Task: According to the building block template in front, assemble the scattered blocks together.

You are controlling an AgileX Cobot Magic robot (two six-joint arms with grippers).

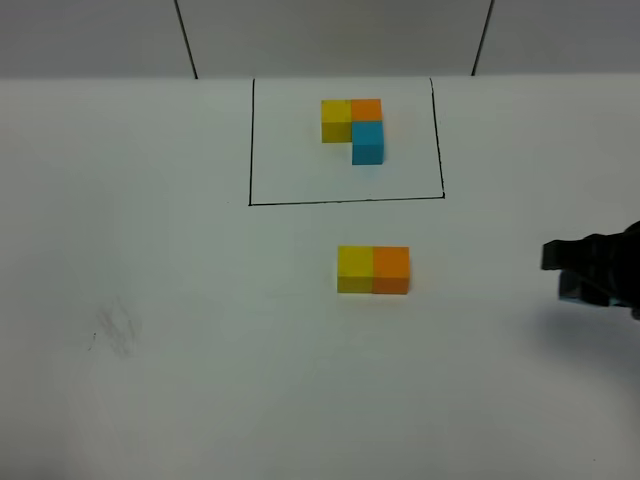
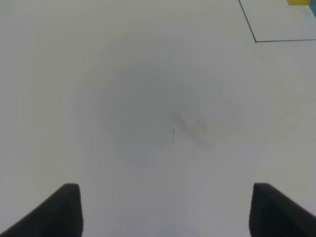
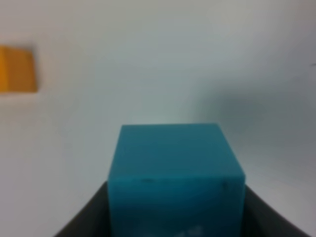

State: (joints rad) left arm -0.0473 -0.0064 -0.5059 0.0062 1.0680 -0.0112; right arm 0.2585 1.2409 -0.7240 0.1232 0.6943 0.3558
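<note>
The building block template (image 1: 352,128) sits at the back of the table inside a thin black drawn rectangle (image 1: 345,200): yellow and orange cubes side by side, a blue one in front of the orange. Of the scattered blocks, the yellow cube (image 1: 355,268) and orange cube (image 1: 391,268) stand touching mid-table. My right gripper (image 1: 575,275) hovers at the right edge, shut on the blue cube (image 3: 175,163), which fills the space between its fingers. The orange cube (image 3: 17,69) shows blurred beyond it. My left gripper (image 2: 165,212) is open over bare table, out of the exterior high view.
Faint pencil-like smudges (image 1: 115,330) mark the white table (image 1: 200,400) at the front left. In the left wrist view a corner of the drawn rectangle (image 2: 256,41) and a sliver of the template's yellow cube (image 2: 298,2) appear.
</note>
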